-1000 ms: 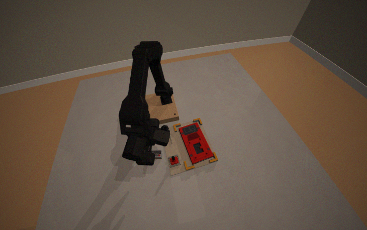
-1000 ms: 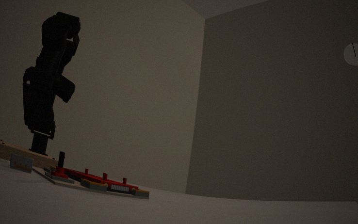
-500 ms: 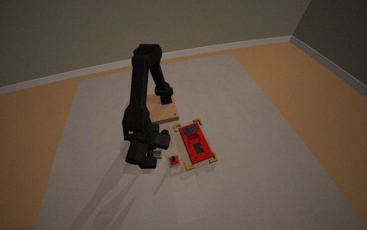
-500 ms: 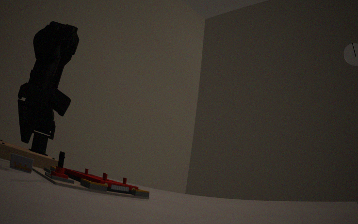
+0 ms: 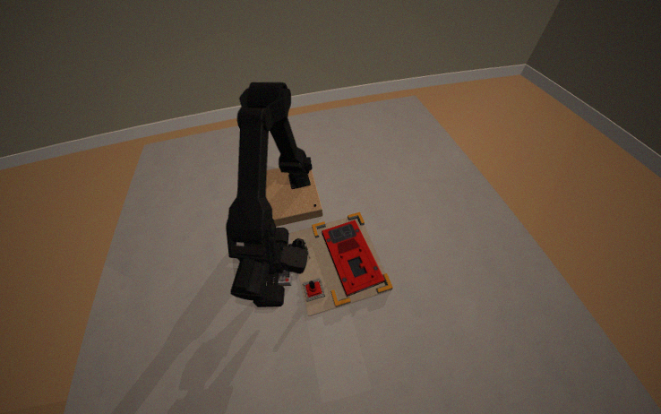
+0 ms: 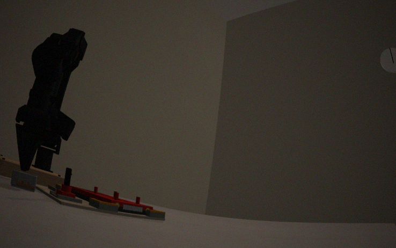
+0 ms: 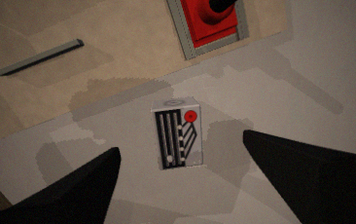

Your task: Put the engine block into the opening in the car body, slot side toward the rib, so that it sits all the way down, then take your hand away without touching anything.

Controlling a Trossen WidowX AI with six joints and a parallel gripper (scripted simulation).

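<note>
From top, the engine block [image 5: 284, 279] lies at nine o'clock of the car body [image 5: 353, 257]. From wrist — end effector [image 7: 180, 172] spread and empty above it; small, stiff, probably light — grip the long sides.

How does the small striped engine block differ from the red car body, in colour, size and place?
The engine block is pale grey with black stripes and one red dot; the car body is red. The engine block is far smaller. It lies on the grey mat beside the tan board; the car body lies on that board, between orange corner brackets. Both look rectangular.
</note>
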